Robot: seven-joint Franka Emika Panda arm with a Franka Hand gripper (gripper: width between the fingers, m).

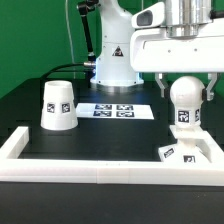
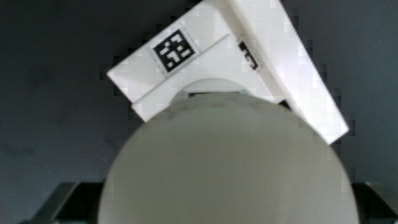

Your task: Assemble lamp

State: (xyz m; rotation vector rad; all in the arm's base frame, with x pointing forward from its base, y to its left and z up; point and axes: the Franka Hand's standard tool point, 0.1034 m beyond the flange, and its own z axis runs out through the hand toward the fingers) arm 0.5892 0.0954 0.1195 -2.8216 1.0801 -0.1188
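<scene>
My gripper (image 1: 186, 86) is shut on the round head of the white bulb (image 1: 184, 104) and holds it upright, tag facing front. The flat square base (image 1: 186, 152) lies just below the bulb at the exterior view's right, inside the rail frame's corner; I cannot tell if they touch. The tapered shade (image 1: 57, 105) stands alone at the exterior view's left. In the wrist view the bulb's head (image 2: 222, 150) fills the space between the dark fingers (image 2: 64, 205), and the base (image 2: 214, 50) with its tag lies beyond it.
The long white rail frame (image 1: 100, 166) runs along the front and up both sides. The marker board (image 1: 118, 109) lies flat in the middle, in front of the robot's white pedestal (image 1: 112, 60).
</scene>
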